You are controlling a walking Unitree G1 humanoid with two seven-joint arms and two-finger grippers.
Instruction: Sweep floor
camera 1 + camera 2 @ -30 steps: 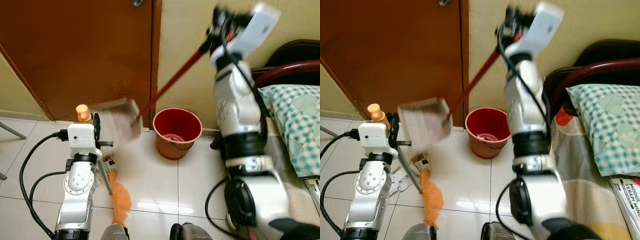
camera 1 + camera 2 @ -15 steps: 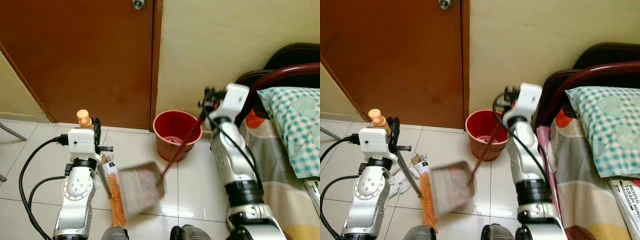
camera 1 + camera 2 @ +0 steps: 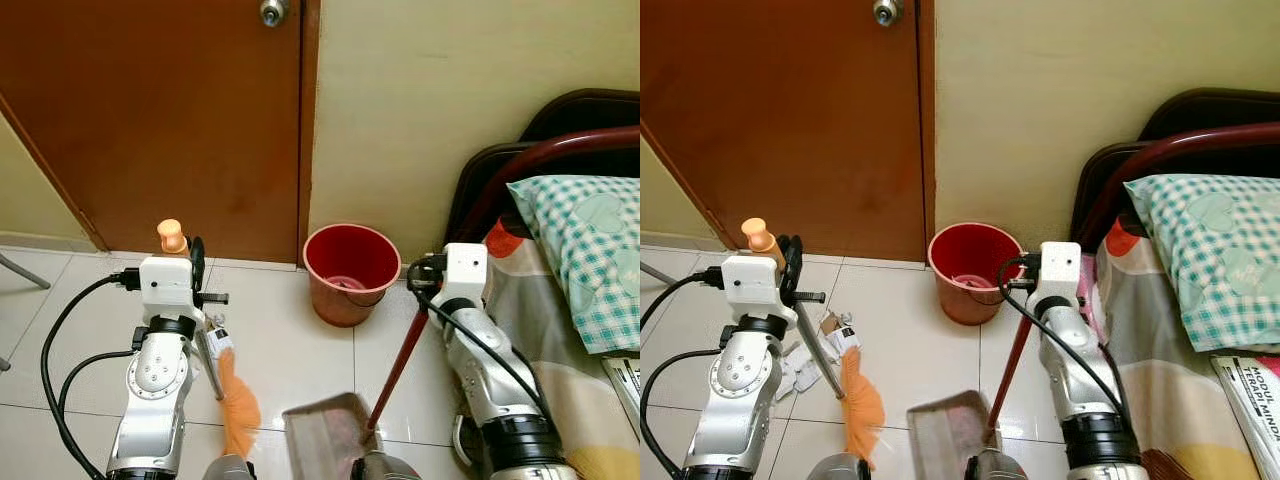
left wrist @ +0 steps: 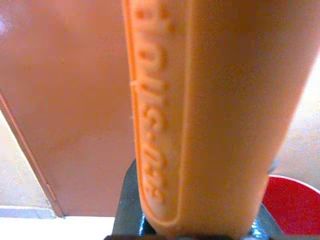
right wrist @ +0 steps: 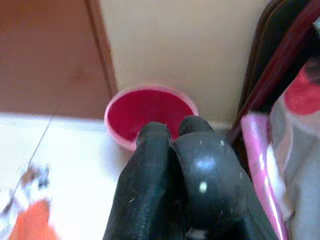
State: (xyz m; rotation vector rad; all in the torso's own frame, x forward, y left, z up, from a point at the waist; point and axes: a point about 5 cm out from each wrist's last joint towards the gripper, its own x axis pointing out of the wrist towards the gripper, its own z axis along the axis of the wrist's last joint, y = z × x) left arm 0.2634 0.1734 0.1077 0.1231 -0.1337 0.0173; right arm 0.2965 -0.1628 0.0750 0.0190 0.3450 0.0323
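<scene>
A brown door (image 3: 150, 110) and a cream wall (image 3: 430, 90) stood ahead of me, with a white tiled floor (image 3: 290, 340) below. To my right lay a bed (image 3: 1170, 340) with a dark curved headboard (image 3: 560, 130), a green checked pillow (image 3: 585, 250) and a booklet (image 3: 1250, 395) on the cover.

A red bucket (image 3: 352, 272) sat on the floor against the wall, just beside the door frame, with something pale lying in its bottom.

My left gripper (image 3: 180, 262) was raised in front of the door, its jaws closed around the orange handle of the broom (image 3: 238, 405). The handle tip stuck up above the jaws, a metal shaft ran down from them, and the orange bristles rested on the tiles near my feet. In the left wrist view the orange handle (image 4: 200, 115) sat right between the jaws.

My right gripper (image 3: 428, 275) was beside the bucket and close to the bed, its jaws clamped shut on the red pole of the dustpan (image 3: 325, 440). The pole slanted down to the grey pan, which lay on the floor just beside the bristles.

Scraps of paper (image 3: 815, 350) were scattered on the tiles behind my left arm, near the broom.
</scene>
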